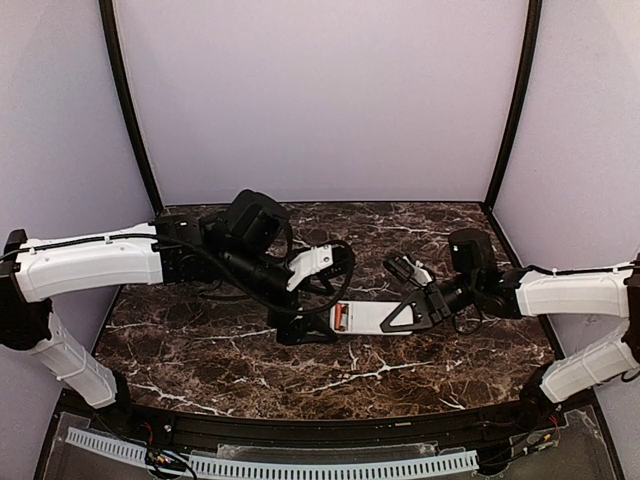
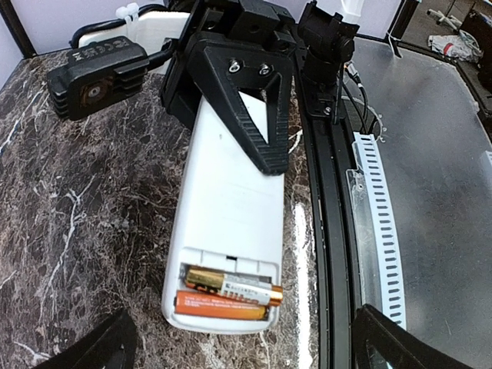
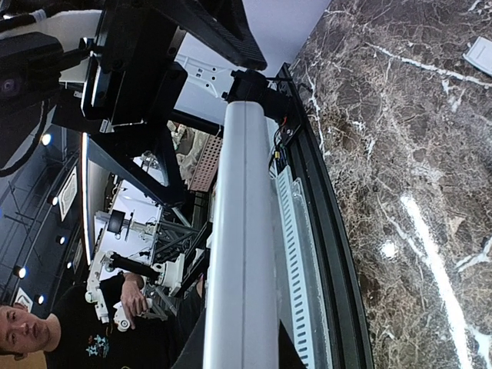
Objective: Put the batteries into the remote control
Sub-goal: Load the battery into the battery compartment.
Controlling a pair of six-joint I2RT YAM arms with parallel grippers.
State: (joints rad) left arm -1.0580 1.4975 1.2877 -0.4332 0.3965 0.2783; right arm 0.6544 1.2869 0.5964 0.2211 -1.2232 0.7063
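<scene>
Gripping the one remote control (image 2: 227,200) across its thickness, the right end effector (image 1: 395,318) has its jaws closed to a narrow gap. One black triangular finger (image 2: 254,108) lies flat on the plain white back; the other is hidden beneath. The right wrist view shows the handset edge-on, as a pale bar running away from the camera.

The remote sits back-up over the dark marbled tabletop (image 2: 69,223), near its middle and between the two arms. It is held well clear of the surface.

Its battery compartment is uncovered at the end farthest from the right end effector. Two batteries (image 2: 227,295) lie in it side by side. The orange one (image 2: 221,306) lies straight in the slot nearest the remote's end. The gold-and-orange one (image 2: 231,285) sits slanted, its tip reaching the compartment's side edge.

The left end effector (image 2: 246,346) hovers just beyond that end, jaws spread wide and holding nothing. Its two fingertips show only in the lower corners of the left wrist view.

One small white flat piece (image 3: 480,55) lies on the tabletop apart from the remote.
</scene>
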